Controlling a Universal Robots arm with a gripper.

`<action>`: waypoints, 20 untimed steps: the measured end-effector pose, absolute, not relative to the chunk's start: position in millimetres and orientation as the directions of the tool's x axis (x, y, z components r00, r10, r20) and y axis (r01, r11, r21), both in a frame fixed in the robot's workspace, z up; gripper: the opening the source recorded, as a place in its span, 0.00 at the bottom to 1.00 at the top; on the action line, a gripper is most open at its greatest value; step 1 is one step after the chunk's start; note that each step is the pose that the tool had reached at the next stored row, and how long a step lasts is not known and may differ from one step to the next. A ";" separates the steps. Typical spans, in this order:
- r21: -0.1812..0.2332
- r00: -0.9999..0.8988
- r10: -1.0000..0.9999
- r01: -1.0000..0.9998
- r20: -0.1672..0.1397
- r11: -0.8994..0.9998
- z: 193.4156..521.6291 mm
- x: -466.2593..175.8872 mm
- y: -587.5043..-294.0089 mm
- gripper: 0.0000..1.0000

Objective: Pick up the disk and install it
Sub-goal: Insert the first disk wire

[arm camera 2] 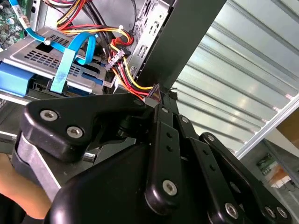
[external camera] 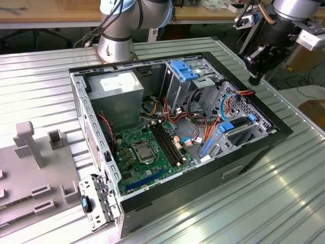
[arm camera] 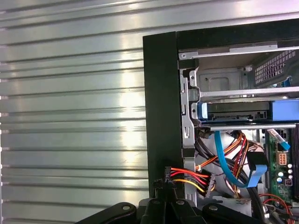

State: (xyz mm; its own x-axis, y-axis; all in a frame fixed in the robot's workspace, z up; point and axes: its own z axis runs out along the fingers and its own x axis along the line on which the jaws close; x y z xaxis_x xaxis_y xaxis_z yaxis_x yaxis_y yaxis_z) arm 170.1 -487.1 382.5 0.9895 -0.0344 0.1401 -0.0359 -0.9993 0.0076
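The disk point(arm camera: 238, 111), a flat drive with blue rails at its ends, lies in a bay of the metal drive cage inside the open computer case point(arm camera: 161, 107). In the exterior view the disk point(external camera: 237, 131) is in the cage on the case's right side. My gripper point(external camera: 253, 81) hangs above the case's far right rim, apart from the disk. Its fingertips point(arm camera 2: 161, 95) are shut on nothing, above a black cable connector point(arm camera: 160, 179) with red, yellow and orange wires running back into the case.
A grey power-supply box point(external camera: 119, 86) fills the case's back left, with the green motherboard point(external camera: 147, 147) in front of it. A blue ribbed latch point(external camera: 184, 68) tops the rear bay. Grey fixtures point(external camera: 30, 168) stand on the ribbed metal table point(external camera: 284, 198) at the exterior view's left.
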 end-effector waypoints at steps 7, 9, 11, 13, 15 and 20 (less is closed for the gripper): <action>0.007 0.990 0.003 0.002 0.140 -1.000 381.6 170.2 -487.3 0.11; 0.008 0.990 0.012 0.011 0.140 -1.000 380.9 170.0 -488.6 0.11; 0.007 0.990 0.014 0.013 0.140 -1.000 380.0 169.8 -489.2 0.11; 0.010 0.990 0.016 0.015 0.140 -1.000 379.9 169.8 -489.3 0.11; 0.014 0.990 0.017 0.015 0.140 -1.000 379.7 169.7 -489.4 0.11; 0.016 0.990 0.017 0.015 0.141 -1.000 379.0 169.1 -489.6 0.11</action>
State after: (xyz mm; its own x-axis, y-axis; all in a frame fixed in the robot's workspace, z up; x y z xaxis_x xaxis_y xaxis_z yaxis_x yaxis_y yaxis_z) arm 169.1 -489.6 379.0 0.9898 0.0172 0.1413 0.0150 -0.9998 0.0165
